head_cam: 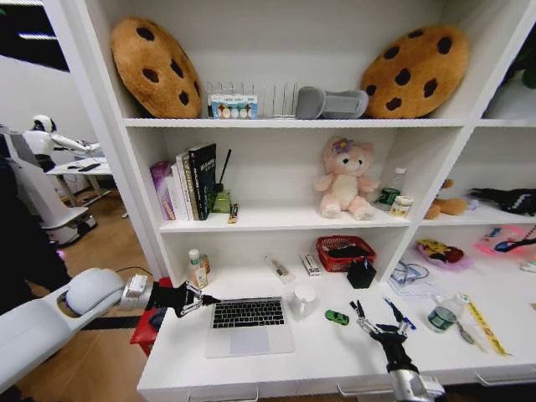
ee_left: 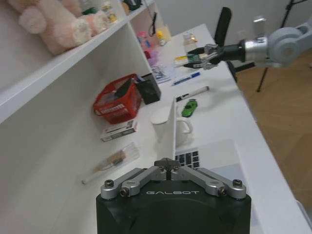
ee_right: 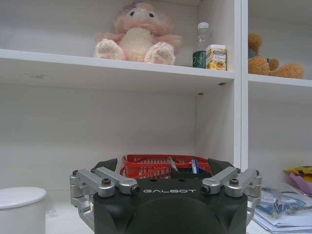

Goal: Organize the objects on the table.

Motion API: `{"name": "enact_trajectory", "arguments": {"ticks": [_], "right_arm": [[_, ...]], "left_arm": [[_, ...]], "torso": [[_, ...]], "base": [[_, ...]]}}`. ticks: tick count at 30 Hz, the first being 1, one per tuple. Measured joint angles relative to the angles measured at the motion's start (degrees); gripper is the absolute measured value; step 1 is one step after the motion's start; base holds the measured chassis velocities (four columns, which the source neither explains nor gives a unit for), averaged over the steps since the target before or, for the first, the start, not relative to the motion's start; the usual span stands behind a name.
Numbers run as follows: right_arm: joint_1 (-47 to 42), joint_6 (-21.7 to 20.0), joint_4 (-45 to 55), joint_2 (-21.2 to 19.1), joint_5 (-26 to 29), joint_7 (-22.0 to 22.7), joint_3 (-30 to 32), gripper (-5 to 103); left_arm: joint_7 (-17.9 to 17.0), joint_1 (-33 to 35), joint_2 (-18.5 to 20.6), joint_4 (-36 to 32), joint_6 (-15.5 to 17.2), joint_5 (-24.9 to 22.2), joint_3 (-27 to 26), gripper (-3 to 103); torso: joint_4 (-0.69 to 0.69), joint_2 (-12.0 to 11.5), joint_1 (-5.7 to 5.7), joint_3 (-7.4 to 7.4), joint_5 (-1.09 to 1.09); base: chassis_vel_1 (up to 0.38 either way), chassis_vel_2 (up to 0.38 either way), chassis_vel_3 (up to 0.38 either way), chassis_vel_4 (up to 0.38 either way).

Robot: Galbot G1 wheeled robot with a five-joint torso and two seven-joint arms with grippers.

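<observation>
From the head camera, the silver laptop [head_cam: 249, 325] lies open on the white desk [head_cam: 335, 356]. The left gripper [head_cam: 203, 299] hovers at its left screen edge, fingers pinched together; the right gripper [head_cam: 378, 325], fingers spread, hangs right of the green toy car [head_cam: 337, 317]. In the left wrist view, the car [ee_left: 189, 107] sits beyond the laptop [ee_left: 204, 156], beside a white mug [ee_left: 170, 127]. From the right wrist, a red basket [ee_right: 161, 166] stands ahead.

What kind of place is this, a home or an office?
Probably a staged study corner inside a lab or office: a white desk with a laptop, shelves holding books and a plush toy, and another robot in the background.
</observation>
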Motion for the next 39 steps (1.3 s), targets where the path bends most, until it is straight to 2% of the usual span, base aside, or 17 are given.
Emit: {"name": "enact_trajectory", "arguments": {"ticks": [2, 6, 11, 18, 22, 34, 37, 39], "right_arm": [[-0.2, 0.1, -0.1, 0.1, -0.1, 0.0, 0.0, 100], [-0.3, 0.1, -0.2, 0.2, -0.2, 0.0, 0.0, 100], [-0.3, 0.1, -0.2, 0.4, -0.4, -0.1, -0.4, 100], [-0.3, -0.1, 0.4, 0.9, -0.8, 0.1, -1.4, 100], [-0.4, 0.0, 0.3, 0.8, -0.7, 0.2, -0.8, 100], [-1.0, 0.4, 0.2, 0.9, -0.5, 0.0, 0.1, 100], [-1.1, 0.5, 0.2, 0.9, -0.4, 0.0, 0.4, 100], [-1.3, 0.6, 0.3, 1.0, -0.4, 0.0, 0.5, 100]], "left_arm": [[-3.9, 0.8, -1.0, 0.5, 0.1, 1.4, 0.9, 0], [-5.2, 1.7, -1.5, 0.7, 0.1, 2.6, 1.2, 0], [-4.1, 2.0, -1.4, 1.2, 0.1, 4.0, 1.2, 0], [0.6, 2.5, -0.7, 1.6, -0.1, 6.5, 1.3, 0], [1.4, 4.5, -0.4, 1.0, -0.3, 7.5, 0.8, 0], [0.9, 12.7, -0.9, -2.0, -1.0, 11.4, -1.4, 0], [0.1, 15.5, -1.2, -2.3, -1.8, 12.8, -2.4, 0], [-2.2, 18.9, -2.1, -1.9, -3.0, 13.2, -5.3, 0]], "torso": [[0.00, 0.0, 0.00, 0.00, 0.01], [0.00, 0.0, 0.00, 0.00, 0.00], [0.00, 0.0, 0.00, 0.00, 0.01], [0.00, 0.0, 0.00, 0.00, 0.02], [0.01, 0.0, 0.00, 0.00, 0.02], [0.00, 0.0, 0.00, 0.00, 0.02], [0.01, 0.0, 0.00, 0.00, 0.02], [-0.01, 0.0, 0.00, 0.00, 0.02]], "base": [[0.000, 0.000, 0.000, 0.000], [0.000, 0.000, 0.000, 0.000], [0.000, 0.000, 0.000, 0.000], [0.000, 0.000, 0.000, 0.000], [0.000, 0.000, 0.000, 0.000], [0.000, 0.000, 0.000, 0.000], [0.000, 0.000, 0.000, 0.000], [0.000, 0.000, 0.000, 0.000]]}}
